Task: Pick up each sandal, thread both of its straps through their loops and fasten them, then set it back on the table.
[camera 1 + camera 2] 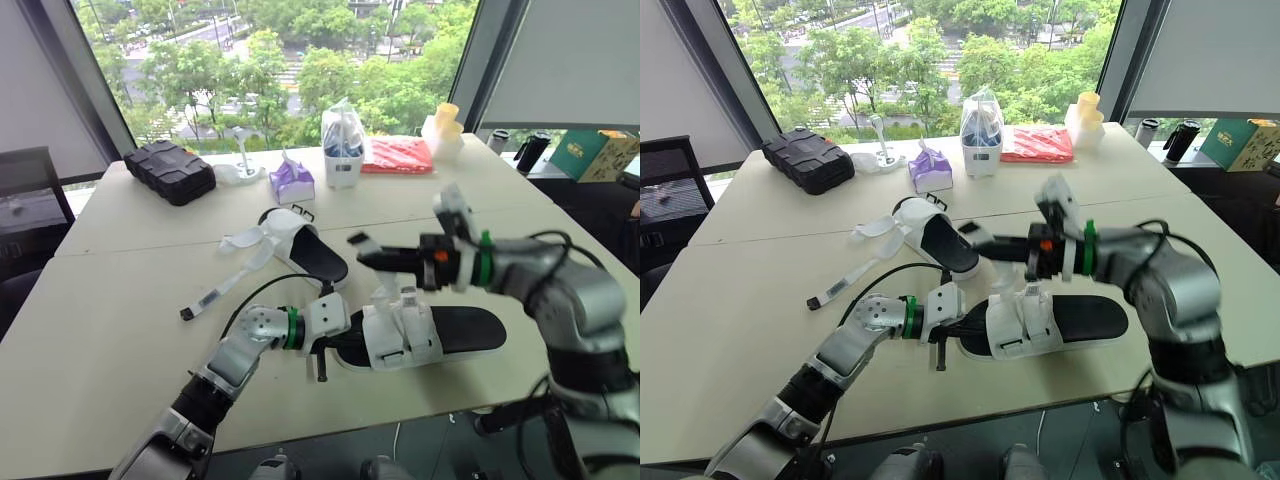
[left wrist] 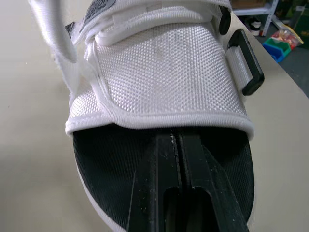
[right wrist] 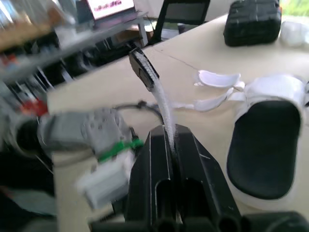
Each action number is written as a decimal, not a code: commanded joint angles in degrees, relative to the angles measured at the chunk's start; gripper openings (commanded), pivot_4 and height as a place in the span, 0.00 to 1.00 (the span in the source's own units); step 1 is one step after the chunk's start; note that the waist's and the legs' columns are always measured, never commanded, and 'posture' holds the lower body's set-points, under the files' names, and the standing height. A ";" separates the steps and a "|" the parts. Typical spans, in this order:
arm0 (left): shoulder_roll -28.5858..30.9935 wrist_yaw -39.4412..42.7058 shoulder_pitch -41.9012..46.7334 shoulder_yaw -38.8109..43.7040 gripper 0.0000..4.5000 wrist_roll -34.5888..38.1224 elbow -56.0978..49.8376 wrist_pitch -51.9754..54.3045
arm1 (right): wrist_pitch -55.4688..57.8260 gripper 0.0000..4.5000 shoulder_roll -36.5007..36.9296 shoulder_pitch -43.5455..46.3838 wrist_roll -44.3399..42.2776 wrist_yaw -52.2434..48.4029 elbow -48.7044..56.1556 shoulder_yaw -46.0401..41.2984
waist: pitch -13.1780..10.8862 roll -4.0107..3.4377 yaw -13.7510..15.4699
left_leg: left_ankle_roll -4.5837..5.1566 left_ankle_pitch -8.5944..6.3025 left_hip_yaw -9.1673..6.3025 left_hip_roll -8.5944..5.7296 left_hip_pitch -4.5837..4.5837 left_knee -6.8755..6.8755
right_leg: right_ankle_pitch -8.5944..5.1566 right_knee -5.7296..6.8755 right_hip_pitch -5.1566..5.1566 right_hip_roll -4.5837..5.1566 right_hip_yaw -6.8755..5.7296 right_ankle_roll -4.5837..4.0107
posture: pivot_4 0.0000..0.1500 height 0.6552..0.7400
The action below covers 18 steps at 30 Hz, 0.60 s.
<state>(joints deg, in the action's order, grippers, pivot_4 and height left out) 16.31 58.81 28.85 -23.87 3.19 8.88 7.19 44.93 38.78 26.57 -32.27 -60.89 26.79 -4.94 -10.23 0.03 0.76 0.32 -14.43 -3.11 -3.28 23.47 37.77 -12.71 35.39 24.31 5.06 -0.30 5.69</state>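
Note:
The near sandal [image 1: 420, 335], with a black sole and white upper, lies on the table [image 1: 110, 340] by the front edge. My left gripper [image 1: 325, 345] is at its toe end, fingers [image 2: 181, 193] shut together and lying on the footbed, pushed under the upper. My right gripper [image 1: 372, 255] hovers above this sandal, shut on a white strap [image 3: 161, 104] with a black tip that rises from between its fingers. The second sandal [image 1: 305, 245] lies farther back, its loose straps [image 1: 235, 275] spread out to the left on the table.
Along the far edge stand a black case [image 1: 170, 170], a purple tissue pack [image 1: 292, 182], a white container [image 1: 342, 150], a red bag [image 1: 397, 155] and yellow cups [image 1: 447, 125]. A green box [image 1: 595, 155] sits beyond the table on the right.

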 commanded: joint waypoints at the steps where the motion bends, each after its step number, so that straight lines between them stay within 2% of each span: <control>1: 0.80 0.35 -0.93 -0.91 0.00 -1.05 1.51 0.55 | -9.76 0.00 4.48 -6.80 2.90 -3.24 8.69 0.25 | -0.01 0.02 -0.05 | 0.00 0.00 0.01 0.00 0.00 0.02 | -0.01 -0.01 -0.02 0.00 0.00 0.01 | 1.00 1.00; 4: 0.75 0.74 -0.72 -1.07 0.00 -0.99 1.90 0.32 | -14.77 0.00 8.04 -13.30 4.90 -5.40 10.73 1.42 | -0.03 0.05 -0.07 | 0.00 0.00 0.01 0.01 -0.04 0.11 | -0.04 -0.05 -0.13 -0.02 0.00 0.02 | 1.00 1.00; 9: 0.93 1.32 -0.61 -1.11 0.00 -1.00 2.10 0.21 | -17.83 0.00 10.49 -17.07 5.70 -6.44 9.94 3.82 | -0.03 0.06 -0.01 | 0.00 0.00 0.00 0.02 -0.07 0.13 | -0.06 -0.08 -0.19 -0.02 0.00 -0.02 | 1.00 1.00; 12: 0.93 1.47 -0.48 -1.08 0.00 -1.11 2.18 0.18 | -16.94 0.21 10.78 -17.76 4.67 -6.11 9.66 4.74 | -0.03 0.06 0.05 | 0.00 0.00 -0.03 0.04 -0.06 0.13 | -0.07 -0.10 -0.19 -0.02 -0.01 -0.01 | 1.00 1.00; 14: 0.92 1.47 -0.45 -1.07 0.00 -1.15 2.23 0.14 | -16.97 0.40 10.80 -17.98 4.45 -6.03 9.70 4.91 | -0.03 0.06 0.03 | 0.00 0.00 -0.04 0.04 -0.06 0.12 | -0.07 -0.10 -0.19 -0.02 0.00 -0.01 | 1.00 1.00; 18: 0.90 1.35 -0.51 -0.98 0.00 -1.11 2.23 0.22 | -14.38 0.86 15.56 -20.00 0.96 -9.49 11.14 2.90 | -0.03 0.08 0.08 | 0.00 0.00 -0.04 0.04 -0.07 0.13 | -0.11 -0.17 -0.25 0.00 0.00 -0.10 | 1.00 1.00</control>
<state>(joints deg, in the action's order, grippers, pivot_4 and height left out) 16.32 59.76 29.12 -23.89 3.17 9.67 6.77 30.11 52.88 6.99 -28.98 -68.87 35.25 0.20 -10.26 0.11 0.83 0.33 -14.43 -3.15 -3.24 23.40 37.90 -12.83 35.22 24.05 5.08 -0.30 5.57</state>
